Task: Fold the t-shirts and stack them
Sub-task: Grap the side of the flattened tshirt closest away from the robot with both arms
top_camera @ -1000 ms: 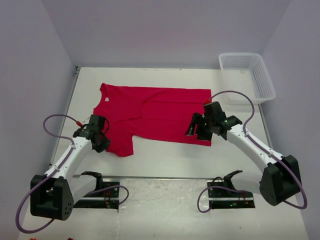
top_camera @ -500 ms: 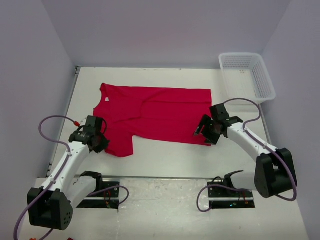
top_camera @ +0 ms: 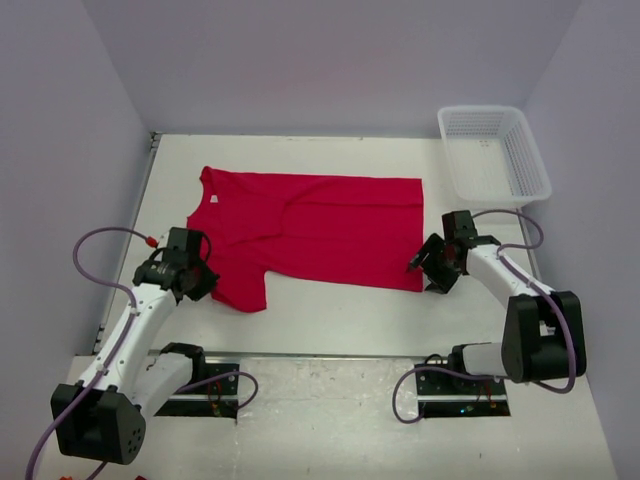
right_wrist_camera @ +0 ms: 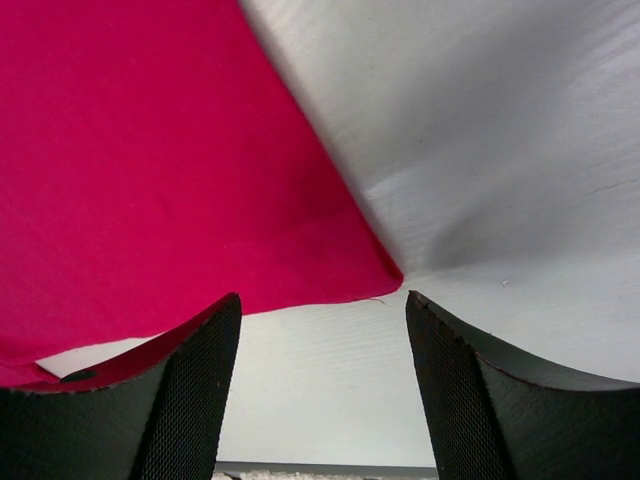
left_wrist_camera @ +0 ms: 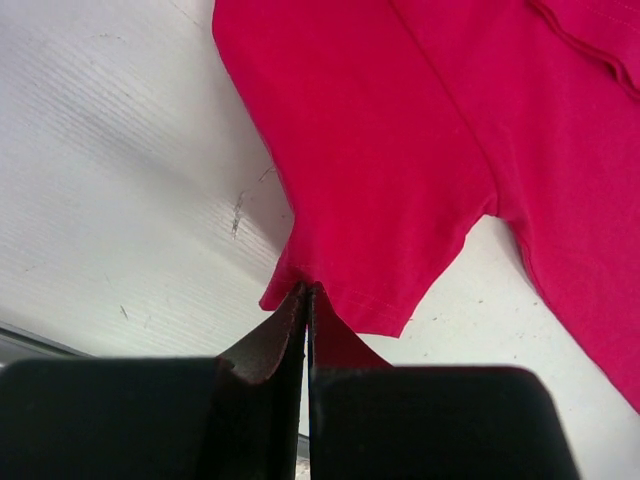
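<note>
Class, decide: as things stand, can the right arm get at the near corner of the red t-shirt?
Probably yes. The right pincer stands open just short of that corner of the t-shirt, with nothing lying between.

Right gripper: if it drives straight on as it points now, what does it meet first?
Probably the hem corner of the red t-shirt, just ahead of the open right gripper; depth is unclear, so the table beside it might come first.

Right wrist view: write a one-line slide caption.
Open right end effector poised at a corner of the red t-shirt on the table.
</note>
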You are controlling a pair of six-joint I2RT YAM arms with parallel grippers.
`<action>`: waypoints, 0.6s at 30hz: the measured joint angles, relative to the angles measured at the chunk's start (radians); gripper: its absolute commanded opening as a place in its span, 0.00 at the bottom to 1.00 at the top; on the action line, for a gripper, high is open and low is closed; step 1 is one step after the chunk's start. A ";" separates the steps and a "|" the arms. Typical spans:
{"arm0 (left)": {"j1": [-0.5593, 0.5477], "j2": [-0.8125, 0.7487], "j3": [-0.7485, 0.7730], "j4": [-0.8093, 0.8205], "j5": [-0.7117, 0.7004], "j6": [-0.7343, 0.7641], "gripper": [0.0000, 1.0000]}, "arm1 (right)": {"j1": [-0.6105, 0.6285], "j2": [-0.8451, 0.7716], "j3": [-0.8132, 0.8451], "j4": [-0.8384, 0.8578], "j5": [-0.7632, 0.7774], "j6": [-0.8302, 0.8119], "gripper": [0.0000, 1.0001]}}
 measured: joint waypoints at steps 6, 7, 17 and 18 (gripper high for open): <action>0.000 -0.016 0.018 -0.006 0.008 0.000 0.00 | -0.016 0.007 -0.041 -0.004 0.000 0.001 0.67; 0.000 -0.022 0.019 -0.007 0.010 0.000 0.00 | -0.016 0.011 -0.042 -0.004 0.000 0.001 0.66; 0.000 -0.032 0.025 -0.008 0.040 0.004 0.00 | -0.016 0.061 -0.040 0.000 -0.009 0.027 0.45; 0.000 -0.032 0.025 -0.008 0.042 0.004 0.00 | -0.016 0.064 -0.040 0.000 -0.008 0.032 0.43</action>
